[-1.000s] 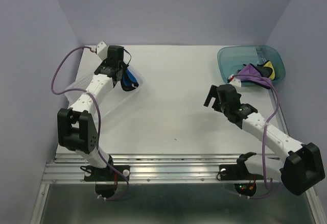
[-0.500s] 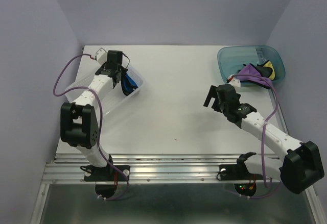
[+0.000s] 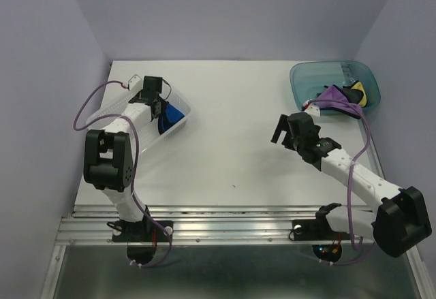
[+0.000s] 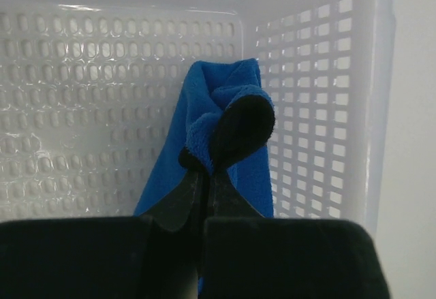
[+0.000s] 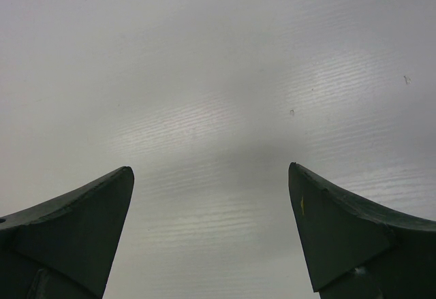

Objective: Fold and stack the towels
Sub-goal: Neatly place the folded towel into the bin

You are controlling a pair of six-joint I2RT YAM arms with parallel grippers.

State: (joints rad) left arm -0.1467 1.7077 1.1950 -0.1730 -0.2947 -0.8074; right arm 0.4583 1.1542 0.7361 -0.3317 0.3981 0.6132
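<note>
The left fingers (image 4: 174,207), clamped on the blue towel (image 4: 208,105), have just lowered it into the tray (image 4: 102,74) at the table's (image 3: 231,142) far-left corner, ready to release, I'd say, while the right fingers (image 5: 68,224) hang apart and other towels (image 3: 340,96) wait in the far-right tub (image 3: 306,81).

Blue, black-backed towel (image 4: 204,112); teal tub (image 3: 304,81)

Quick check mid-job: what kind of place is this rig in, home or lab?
Most likely a lab test cell, not a home: plain lavender panels wall in a white table, an aluminium rail runs along its near edge, and a teal tub holds towels.
</note>
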